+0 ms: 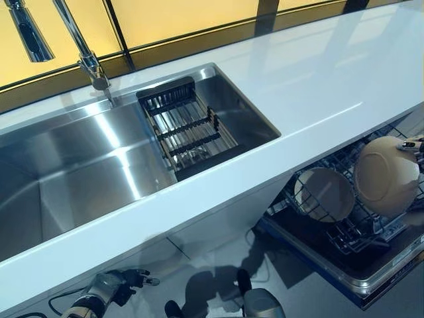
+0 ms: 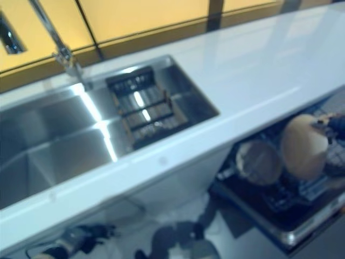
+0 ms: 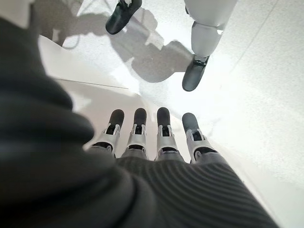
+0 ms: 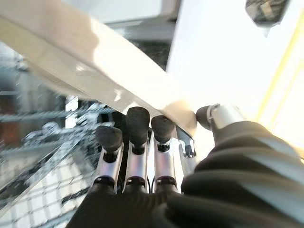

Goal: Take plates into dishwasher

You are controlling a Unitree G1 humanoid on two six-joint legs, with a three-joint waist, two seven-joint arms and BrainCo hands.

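Note:
A beige plate (image 1: 386, 173) stands on edge over the open dishwasher's wire rack (image 1: 349, 233) at the lower right. My right hand (image 1: 412, 144) grips its far rim. In the right wrist view the fingers (image 4: 137, 137) lie against one face of the plate (image 4: 95, 61) and the thumb presses on the other side. A second beige plate (image 1: 323, 193) leans in the rack just left of the held one. My left hand (image 1: 112, 286) hangs low below the counter edge at the bottom left, fingers (image 3: 137, 135) straight and holding nothing.
A white counter (image 1: 318, 79) runs across above the dishwasher. A steel sink (image 1: 79, 165) is set into it, with a dark drainer basket (image 1: 185, 126) at its right end and a tap (image 1: 83, 46) behind. The dishwasher's pulled-out front (image 1: 371, 281) sticks out below.

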